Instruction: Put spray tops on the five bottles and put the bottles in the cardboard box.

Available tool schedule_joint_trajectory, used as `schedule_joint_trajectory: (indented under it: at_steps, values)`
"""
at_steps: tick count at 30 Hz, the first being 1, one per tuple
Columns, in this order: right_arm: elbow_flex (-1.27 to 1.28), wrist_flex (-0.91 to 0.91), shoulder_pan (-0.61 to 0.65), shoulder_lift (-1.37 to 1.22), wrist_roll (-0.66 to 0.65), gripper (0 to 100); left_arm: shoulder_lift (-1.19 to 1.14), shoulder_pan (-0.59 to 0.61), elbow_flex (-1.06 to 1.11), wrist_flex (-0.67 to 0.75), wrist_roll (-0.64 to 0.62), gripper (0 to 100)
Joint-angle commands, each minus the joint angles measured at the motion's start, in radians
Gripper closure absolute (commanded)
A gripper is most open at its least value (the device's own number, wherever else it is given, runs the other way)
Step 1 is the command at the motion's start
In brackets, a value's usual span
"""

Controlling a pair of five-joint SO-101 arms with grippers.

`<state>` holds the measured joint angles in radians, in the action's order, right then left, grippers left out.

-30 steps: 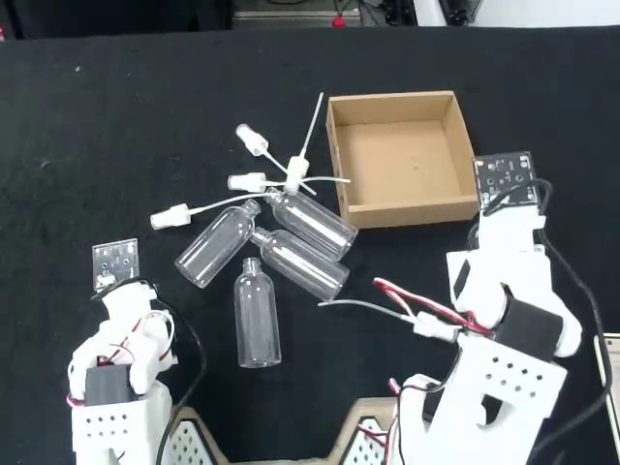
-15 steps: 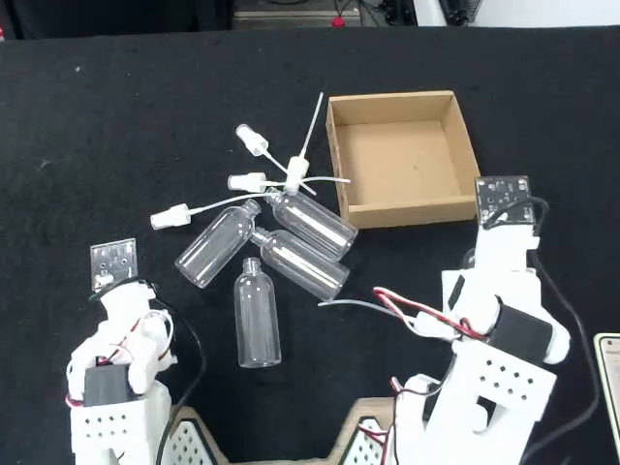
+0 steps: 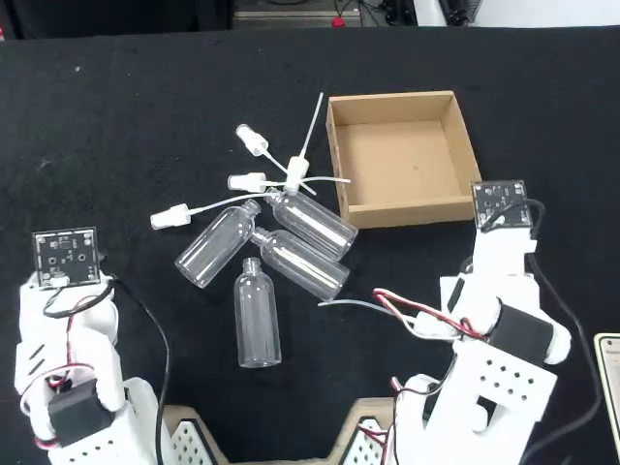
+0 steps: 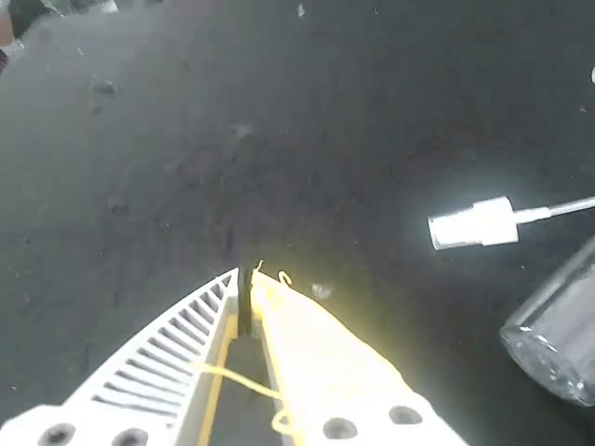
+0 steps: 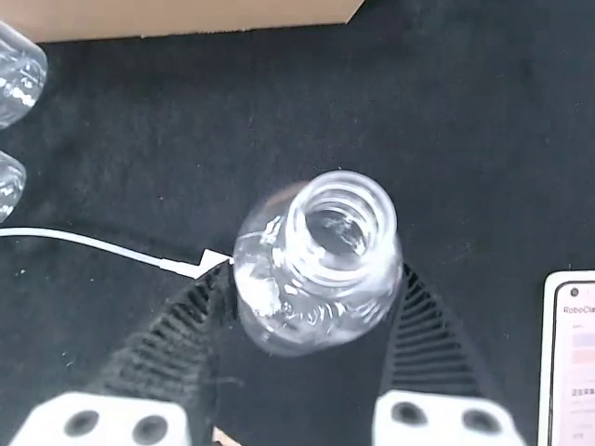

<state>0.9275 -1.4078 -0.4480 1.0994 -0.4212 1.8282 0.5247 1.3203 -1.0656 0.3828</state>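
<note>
Black desk, cardboard box on its far side.
My right hand is clamped on an uncapped bottle; my left hand is pinched together; four bottles lie beside the box, spray tops scattered just beyond.

High view: even overhead light. Matte black tabletop swallows shadows; bottles carry faint highlights. Left wrist view: left end effector glares yellow-white, overexposed. Right wrist view: bottle rim glints.
</note>
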Motion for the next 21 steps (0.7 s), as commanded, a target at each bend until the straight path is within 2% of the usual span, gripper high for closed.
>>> schedule_joint_trajectory:
  at_steps: [1, 5, 9, 14, 17, 21]
  values:
    - [-0.093, -0.035, -0.008, 0.028, 0.008, 86.1, -0.005, 0.010, -0.119, 0.031, 0.008, 97]
    - [-0.116, -0.049, -0.008, 0.028, 0.008, 86.1, -0.041, 0.010, -0.240, 0.029, -0.048, 97]
    - [-0.113, -0.048, -0.008, 0.028, 0.008, 86.1, -0.278, 0.008, -0.397, 0.028, -0.083, 96]
    - [-0.113, -0.044, -0.008, 0.030, 0.008, 86.1, -0.726, -0.068, -0.588, -0.147, -0.132, 81]
    - [-0.111, -0.044, -0.006, 0.030, 0.008, 86.1, -0.947, -0.124, -0.674, -0.210, -0.259, 76]
    - [-0.111, -0.044, -0.006, 0.030, 0.008, 86.1, -1.177, -0.188, -0.762, -0.216, -0.571, 71]
